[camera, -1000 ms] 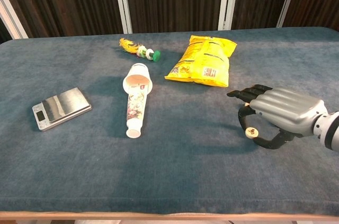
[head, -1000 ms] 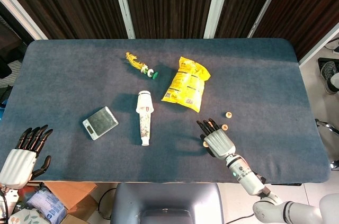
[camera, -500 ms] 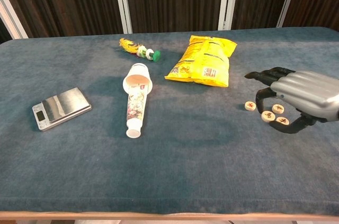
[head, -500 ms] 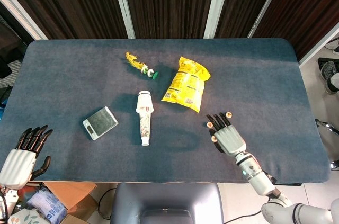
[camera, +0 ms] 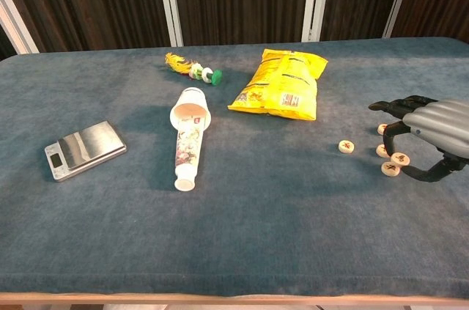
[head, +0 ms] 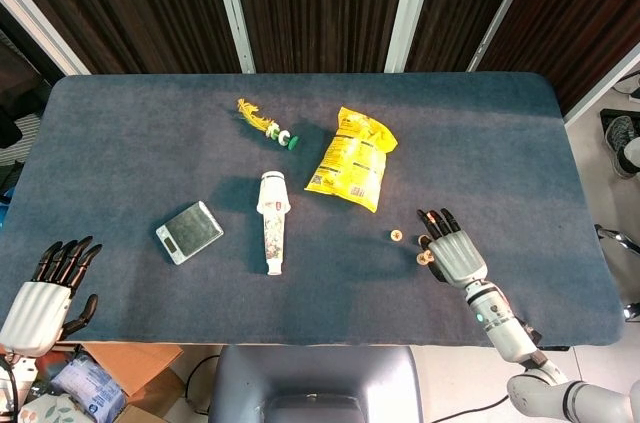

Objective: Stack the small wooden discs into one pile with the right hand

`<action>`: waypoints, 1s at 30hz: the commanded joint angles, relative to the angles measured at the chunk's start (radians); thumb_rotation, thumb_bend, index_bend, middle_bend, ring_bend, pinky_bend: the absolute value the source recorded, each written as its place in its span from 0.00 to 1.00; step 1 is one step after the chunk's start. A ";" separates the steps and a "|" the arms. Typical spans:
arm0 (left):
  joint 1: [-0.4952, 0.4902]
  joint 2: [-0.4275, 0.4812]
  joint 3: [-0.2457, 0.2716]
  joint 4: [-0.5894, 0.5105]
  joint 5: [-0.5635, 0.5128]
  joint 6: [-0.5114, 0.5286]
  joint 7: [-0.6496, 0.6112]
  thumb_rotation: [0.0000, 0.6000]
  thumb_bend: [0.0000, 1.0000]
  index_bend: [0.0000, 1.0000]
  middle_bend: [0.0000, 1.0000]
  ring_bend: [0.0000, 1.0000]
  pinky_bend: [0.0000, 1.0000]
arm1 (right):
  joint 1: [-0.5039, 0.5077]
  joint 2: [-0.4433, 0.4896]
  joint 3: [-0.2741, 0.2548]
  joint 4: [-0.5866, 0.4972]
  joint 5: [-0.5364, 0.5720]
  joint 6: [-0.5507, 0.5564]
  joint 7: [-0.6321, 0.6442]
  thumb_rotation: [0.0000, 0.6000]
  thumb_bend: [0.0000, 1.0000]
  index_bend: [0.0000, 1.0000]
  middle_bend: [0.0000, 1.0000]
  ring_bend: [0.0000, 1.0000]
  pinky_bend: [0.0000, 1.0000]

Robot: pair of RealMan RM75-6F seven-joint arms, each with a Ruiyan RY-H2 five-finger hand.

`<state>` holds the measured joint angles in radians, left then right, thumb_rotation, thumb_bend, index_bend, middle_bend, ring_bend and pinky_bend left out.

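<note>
Chest view: right hand (camera: 432, 130) at right edge arches over scattered discs (camera: 400, 158), fingers curled, apparently gripping one. Best set it on the disc below, then let go.

A table (head: 130, 123) covered in dark blue cloth is seen, on which a small silver scale (head: 189, 232) is laid near the left front, with a printed paper cup (head: 273, 220) tipped on its side just to the right of it. Further back a yellow-feathered shuttlecock (head: 267, 124) and a yellow snack bag (head: 354, 157) are found, the bag lying flat to the right of the cup. Towards the right front several small wooden discs (camera: 391, 158) are scattered on the cloth, one disc (camera: 346, 146) being set apart to the left of the others
</note>
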<state>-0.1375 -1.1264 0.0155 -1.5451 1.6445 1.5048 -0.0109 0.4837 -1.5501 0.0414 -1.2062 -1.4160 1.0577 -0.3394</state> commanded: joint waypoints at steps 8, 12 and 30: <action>-0.001 0.002 0.000 -0.001 -0.002 -0.002 -0.003 1.00 0.50 0.00 0.00 0.00 0.02 | 0.004 -0.012 -0.003 0.002 -0.002 -0.002 -0.003 1.00 0.52 0.61 0.02 0.00 0.00; 0.000 0.004 0.002 -0.002 0.001 -0.002 -0.004 1.00 0.50 0.00 0.00 0.00 0.02 | 0.004 -0.011 -0.004 0.000 0.002 -0.007 -0.008 1.00 0.52 0.57 0.02 0.00 0.00; 0.002 0.004 0.002 -0.002 0.001 0.002 -0.006 1.00 0.50 0.00 0.00 0.00 0.02 | -0.005 0.020 0.021 -0.020 0.032 0.013 -0.008 1.00 0.52 0.46 0.03 0.00 0.00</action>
<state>-0.1355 -1.1221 0.0176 -1.5474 1.6458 1.5065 -0.0165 0.4780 -1.5330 0.0577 -1.2285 -1.3895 1.0713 -0.3505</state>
